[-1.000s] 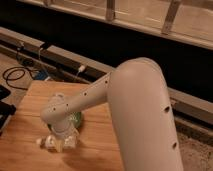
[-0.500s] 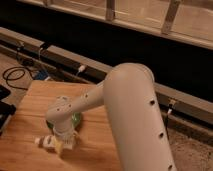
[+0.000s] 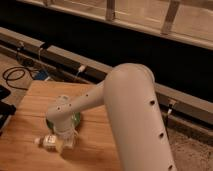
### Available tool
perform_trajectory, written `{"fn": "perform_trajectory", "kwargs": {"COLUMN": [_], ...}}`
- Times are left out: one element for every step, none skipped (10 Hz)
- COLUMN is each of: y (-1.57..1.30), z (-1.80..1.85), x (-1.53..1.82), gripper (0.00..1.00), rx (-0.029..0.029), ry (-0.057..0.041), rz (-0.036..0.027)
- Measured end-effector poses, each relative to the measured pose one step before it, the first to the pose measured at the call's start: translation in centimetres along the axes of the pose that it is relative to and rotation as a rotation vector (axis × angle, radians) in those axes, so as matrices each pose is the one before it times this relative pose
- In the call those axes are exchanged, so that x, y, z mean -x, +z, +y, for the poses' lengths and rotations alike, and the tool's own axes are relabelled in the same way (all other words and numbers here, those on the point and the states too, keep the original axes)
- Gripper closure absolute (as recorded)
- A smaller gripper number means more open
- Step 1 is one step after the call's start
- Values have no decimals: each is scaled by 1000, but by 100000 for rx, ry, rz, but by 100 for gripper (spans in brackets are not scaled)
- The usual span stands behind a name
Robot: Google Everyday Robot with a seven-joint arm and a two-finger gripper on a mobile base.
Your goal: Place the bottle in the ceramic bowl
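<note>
Camera view: the white arm (image 3: 131,115) is filling the centre and right of the frame and is reaching down toward the lower left. The gripper (image 3: 63,143) is sitting low over the wooden table (image 3: 30,100), in the lower left of the frame, right at the bottle (image 3: 48,141). I cannot tell whether the gripper is clenched on the bottle or released; its end is merging with the bottle's pale body.

The bottle is lying on its side on the table. Its long axis is running roughly left to right across the frame. The white cap is pointing toward the left edge, and the other end is disappearing under the gripper. The bottle is lying outside the ceramic bowl (image 3: 76,119), just below it in the frame.

The bowl is sitting on the table just above the bottle, mostly hidden behind the arm's wrist. Only green slivers are showing on either side of the wrist.

A dark cable (image 3: 12,75) is coiling on the floor at the upper left, off the table edge. A grey ledge (image 3: 60,54) is running diagonally behind the table, with a dark wall above it.
</note>
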Motion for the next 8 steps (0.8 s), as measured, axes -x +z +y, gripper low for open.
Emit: {"fn": "perform_trajectory", "kwargs": {"y": [-38,-44,-37,-22,-60,2,-6,-27], "z": [-1,-14,-67,15,19,28,-11,-4], "x": [-3,-1,27,-8,3,-6,-8,-38], "gripper": [77,88,97,100,100,100,100,100], "rx": [-16,-57,-225,64,107,50,-15,-79], "ry": [7,-28,-139,60,84,-9,24,-66], "rz": [5,-6,-103,35,-2,48,24,-57]}}
